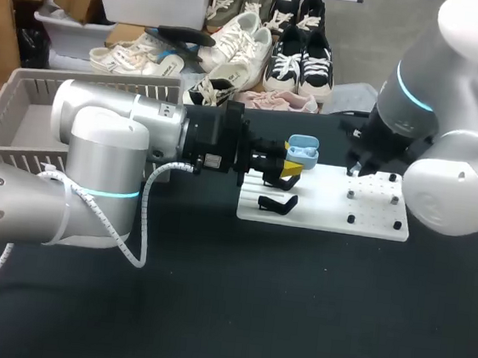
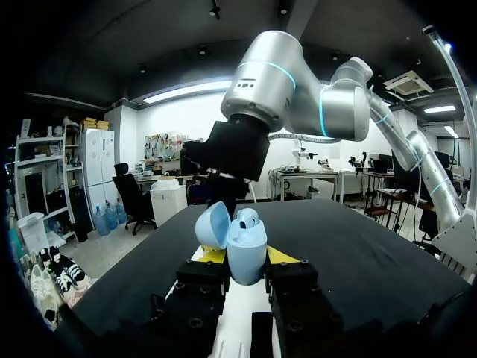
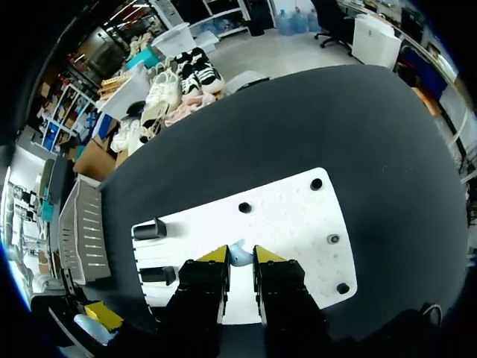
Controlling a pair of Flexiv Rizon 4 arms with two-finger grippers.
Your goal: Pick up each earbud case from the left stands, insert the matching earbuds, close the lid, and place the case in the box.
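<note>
Left tool grips the open case, 1 earbud apparently seated. Right tool pinches another earbud. Insertion, lid closing and boxing at 9 o'clock remain.

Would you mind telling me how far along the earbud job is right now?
Done: one case is picked up, lid open, with one earbud seemingly inside. In hand: the left claw holds that case; the right claw grips a second earbud over the board. Left: insert it, close the lid, put the case in the box.
</note>
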